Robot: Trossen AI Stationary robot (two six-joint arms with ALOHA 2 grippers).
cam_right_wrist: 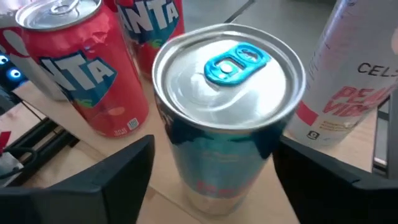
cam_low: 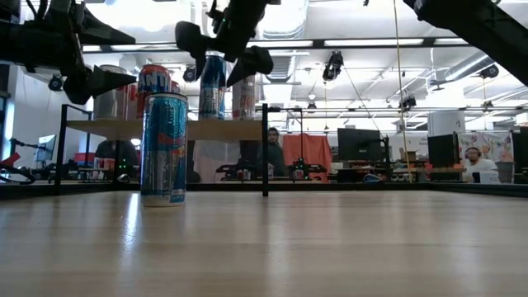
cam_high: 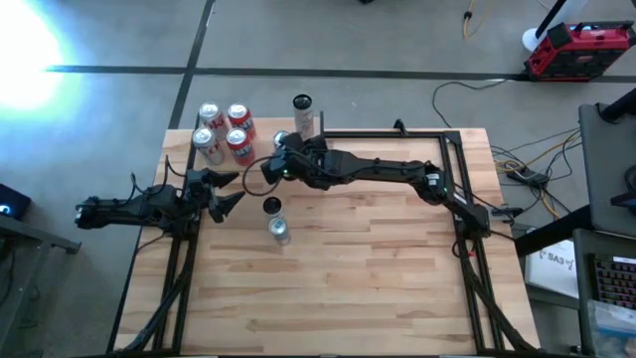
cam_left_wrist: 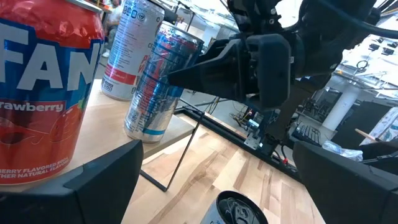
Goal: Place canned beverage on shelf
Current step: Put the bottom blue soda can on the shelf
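Observation:
A blue can with a blue pull-tab [cam_right_wrist: 227, 118] stands upright on the pale wood shelf [cam_low: 107, 129] at the table's far left, beside several red cans [cam_high: 224, 129] and a white can [cam_high: 303, 114]. My right gripper [cam_high: 279, 159] reaches in from the right, slanting down. It is open, with its two fingers [cam_right_wrist: 99, 180] on either side of the blue can's [cam_low: 212, 91] upper part. My left gripper [cam_high: 227, 195] waits open and level at the table's left edge.
Two more cans [cam_high: 276, 221] stand on the striped tabletop just near of the shelf, one of them blue [cam_low: 165, 148] in the low view. The shelf's thin black legs [cam_low: 265, 157] stand at its corners. Bare tabletop lies to the near and right.

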